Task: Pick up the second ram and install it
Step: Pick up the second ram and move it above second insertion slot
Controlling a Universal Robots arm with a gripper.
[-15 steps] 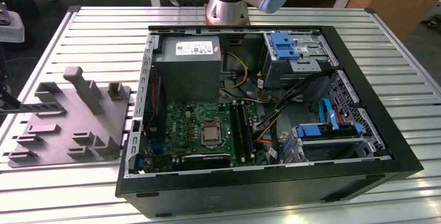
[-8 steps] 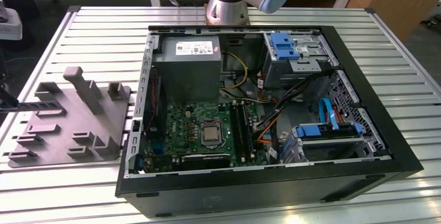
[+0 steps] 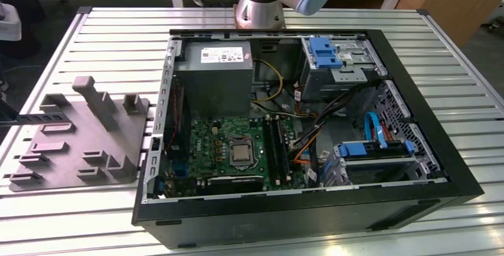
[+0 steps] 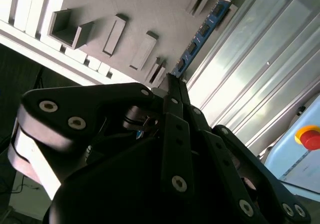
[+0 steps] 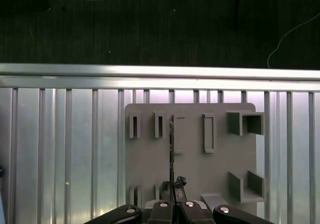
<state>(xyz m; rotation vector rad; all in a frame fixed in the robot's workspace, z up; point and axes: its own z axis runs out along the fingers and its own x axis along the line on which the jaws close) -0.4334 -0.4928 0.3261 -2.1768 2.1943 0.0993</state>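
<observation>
Gripper (image 5: 172,185) clamped narrow on near end of second ram (image 4: 205,30). Stick held clear above grey tray (image 5: 150,164), seated in no slot. Second wrist view: long axis diagonal, from gripper (image 4: 173,81) at frame centre up to upper right, blue chip face showing. First wrist view: stick (image 5: 171,144) edge-on, thin vertical line mid-frame, free end toward slatted table (image 5: 60,149) edge. Exterior view: tray (image 3: 118,144) at left, open computer case (image 3: 315,212) at right.
</observation>
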